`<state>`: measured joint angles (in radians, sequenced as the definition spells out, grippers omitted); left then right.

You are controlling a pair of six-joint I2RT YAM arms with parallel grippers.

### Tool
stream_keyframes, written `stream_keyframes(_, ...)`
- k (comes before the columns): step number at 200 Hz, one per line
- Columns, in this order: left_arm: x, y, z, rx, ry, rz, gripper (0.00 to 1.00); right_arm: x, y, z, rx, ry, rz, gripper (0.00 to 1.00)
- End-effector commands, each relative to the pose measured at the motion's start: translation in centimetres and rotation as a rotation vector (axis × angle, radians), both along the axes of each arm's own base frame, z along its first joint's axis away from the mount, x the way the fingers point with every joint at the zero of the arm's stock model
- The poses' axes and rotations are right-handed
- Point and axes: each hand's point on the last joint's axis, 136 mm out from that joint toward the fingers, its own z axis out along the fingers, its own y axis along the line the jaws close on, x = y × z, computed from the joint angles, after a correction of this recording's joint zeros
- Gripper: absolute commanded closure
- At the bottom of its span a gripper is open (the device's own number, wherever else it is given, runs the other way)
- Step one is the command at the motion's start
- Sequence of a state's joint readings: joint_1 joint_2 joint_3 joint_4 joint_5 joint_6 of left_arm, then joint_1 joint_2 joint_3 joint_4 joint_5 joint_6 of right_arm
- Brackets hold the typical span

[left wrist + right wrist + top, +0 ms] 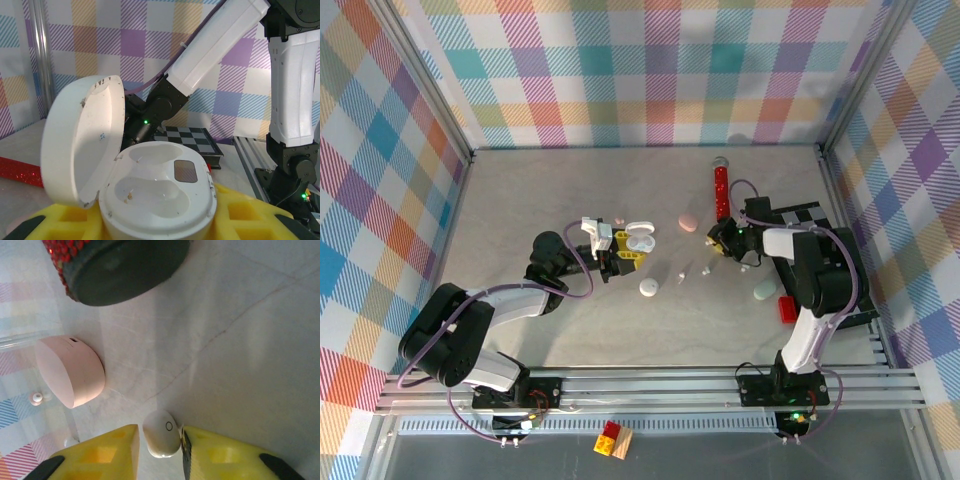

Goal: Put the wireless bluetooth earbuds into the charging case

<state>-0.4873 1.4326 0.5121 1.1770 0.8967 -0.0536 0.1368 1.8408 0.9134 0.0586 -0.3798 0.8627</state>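
Note:
The white charging case stands with its lid flipped up and both wells empty, and my left gripper is shut on its base. From above, that case sits left of the table's middle in the left gripper. A small white earbud lies on the table between the yellow fingers of my right gripper. The jaws have closed in to about its width, and the right finger touches it. Two more earbuds lie loose between the two arms. The right gripper hovers low, just beyond them.
A closed pink case lies left of the right gripper, with the red glitter cylinder just beyond it. In the top view a closed white case, a pale green case, a red block and a checkerboard lie around.

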Motion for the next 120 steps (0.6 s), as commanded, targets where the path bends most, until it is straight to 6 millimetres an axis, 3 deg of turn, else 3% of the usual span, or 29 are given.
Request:
stream_keyframes(1, -0.2, 0.4, 0.6, -0.006, -0.046, 0.002, 0.66, 0.4, -0.5, -1.4, -0.059, 0.007, 0.002, 0.75)
stream_keyframes(26, -0.1, 0.4, 0.4, -0.005, -0.043, 0.003, 0.66, 0.2, -0.8, -1.3, -0.083, 0.014, 0.004, 0.81)
stream_keyframes(120, 0.0, 0.3, 0.3, -0.015, -0.04, -0.004, 0.66, -0.3, -1.1, 0.5, -0.129, -0.029, 0.048, 0.82)
